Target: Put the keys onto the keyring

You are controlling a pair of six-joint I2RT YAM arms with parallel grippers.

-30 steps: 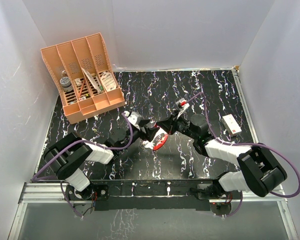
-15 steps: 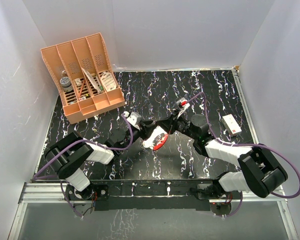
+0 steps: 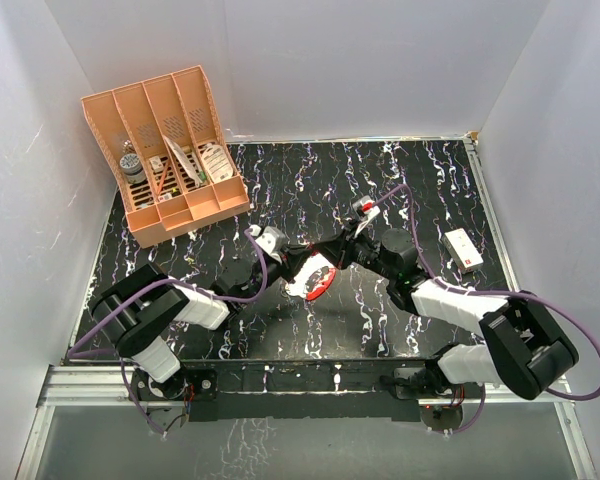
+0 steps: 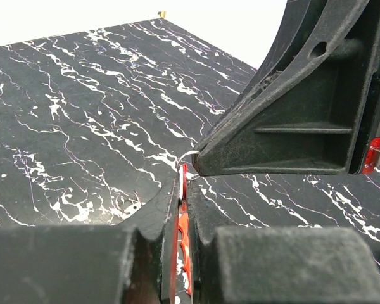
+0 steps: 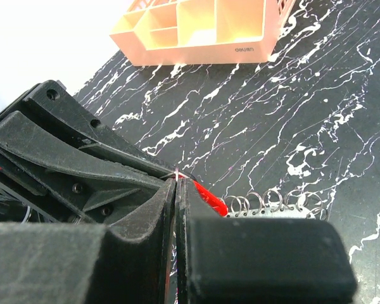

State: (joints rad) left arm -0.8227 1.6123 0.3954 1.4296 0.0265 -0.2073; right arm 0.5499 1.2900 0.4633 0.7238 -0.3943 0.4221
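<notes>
Two claws meet tip to tip at mid-frame in the top view, over the black marbled table (image 3: 410,180). Left claw (image 4: 184,185): fingers pressed together on a thin red edge running back along the slot between them. I read this as the keyring (image 3: 316,280), gripped edge-on by its red rim. Right claw (image 5: 177,182): fingers pressed together too, with only a fine wire showing at the tip; what it pinches, if anything, cannot be told. A wire loop (image 4: 189,156) bridges the two tips in the left wrist view. In the top view the keyring's long axis slants from lower left to upper right, red rim toward lower right, just below and between both tips. In the right wrist view its red end shows just right of the right tips, and the white coiled part trails off right along the lower frame. The key is not picked out in any view: too small, or hidden in shut fingers. Judgement: the coming move turns on that tip contact. The ring's end lies straight ahead of the right claw, touching or nearly so. Both arms are equally near, so the left serves as holder and the right must open and back away. Whether the keyring rests on the table or hangs above it cannot be told.
</notes>
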